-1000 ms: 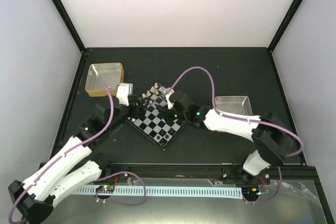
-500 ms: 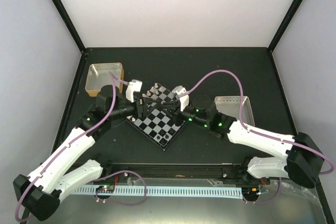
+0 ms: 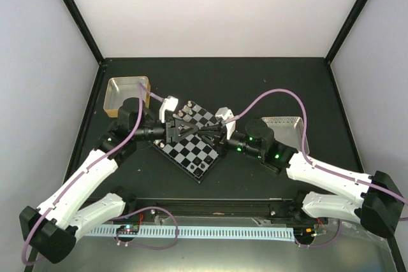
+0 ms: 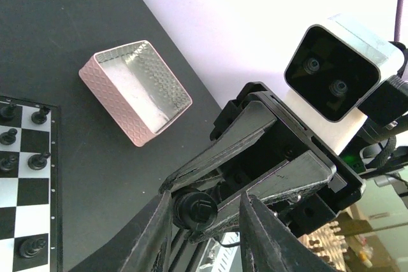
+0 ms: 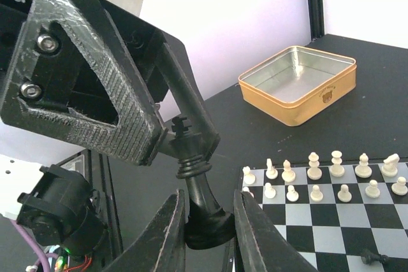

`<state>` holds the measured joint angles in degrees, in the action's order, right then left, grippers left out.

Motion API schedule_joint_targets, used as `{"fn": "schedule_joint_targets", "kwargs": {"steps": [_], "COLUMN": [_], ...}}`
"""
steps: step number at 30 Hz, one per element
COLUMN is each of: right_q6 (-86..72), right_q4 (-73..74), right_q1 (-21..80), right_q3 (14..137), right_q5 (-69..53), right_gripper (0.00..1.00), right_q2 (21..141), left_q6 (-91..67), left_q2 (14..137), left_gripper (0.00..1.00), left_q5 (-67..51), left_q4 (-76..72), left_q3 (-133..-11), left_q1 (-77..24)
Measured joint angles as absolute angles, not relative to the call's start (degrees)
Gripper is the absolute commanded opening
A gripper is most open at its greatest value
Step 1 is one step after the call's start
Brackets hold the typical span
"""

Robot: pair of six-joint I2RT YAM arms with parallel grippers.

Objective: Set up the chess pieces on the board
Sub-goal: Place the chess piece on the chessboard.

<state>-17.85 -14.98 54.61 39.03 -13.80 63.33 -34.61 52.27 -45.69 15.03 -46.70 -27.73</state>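
The board (image 3: 199, 155) lies tilted at the table's middle. White pieces (image 5: 313, 167) fill its far rows, and a few black pieces (image 4: 9, 135) stand at the near side. Both grippers meet above the board. My right gripper (image 5: 208, 197) is shut on the base of a black king (image 5: 204, 214), held tilted in the air. My left gripper (image 4: 206, 199) is open, and its fingers (image 5: 127, 106) straddle the king's head (image 4: 197, 211), with a gap on one side. In the top view the left gripper (image 3: 183, 127) and right gripper (image 3: 204, 133) almost touch.
A gold-rimmed tray (image 3: 109, 103) sits at the back left and also shows in the right wrist view (image 5: 299, 103). A pink-rimmed tray (image 3: 280, 119) sits to the right of the board and also shows in the left wrist view (image 4: 115, 103).
Both grippers have turned inward and closed on each other above the board. The right arm's elbow has swung out to the right. The king now sits between both sets of fingers.
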Motion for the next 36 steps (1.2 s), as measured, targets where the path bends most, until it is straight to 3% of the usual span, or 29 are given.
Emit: {"fn": "schedule_joint_targets", "kwargs": {"steps": [4,8,12,21,31,36], "right_q6": [-17.6,-17.1,-17.0,-17.7,-19.7,-22.2], "right_q4": [-15.0,-14.7,-14.1,-12.9,-11.4,-11.6], "right_q1": [54.6,54.6,54.5,54.5,54.6,54.6], "right_q3": [39.0,39.0,39.0,39.0,38.9,34.6], "right_q5": [-14.3,-14.6,-14.6,-14.5,-9.9,-3.6], "right_gripper": [0.18,0.18,0.24,0.35,0.69,0.71], "right_q2": [62.9,62.9,62.9,62.9,62.9,57.5], "left_q6": [-34.7,-34.5,-33.1,-31.0,-26.8,-22.0], "left_q2": [52.6,53.1,53.7,53.8,53.7,52.5], "left_gripper": [0.24,0.09,0.02,0.02,0.01,0.01], "left_q5": [-47.5,-48.4,-48.8,-48.2,-42.9,-34.1], "left_q4": [14.7,14.7,14.8,14.9,16.8,21.6], "left_q3": [-46.7,-46.7,-46.7,-46.7,-46.7,-46.7], "left_q1": [-27.4,-27.4,-27.2,-27.2,-27.2,-27.2]}}
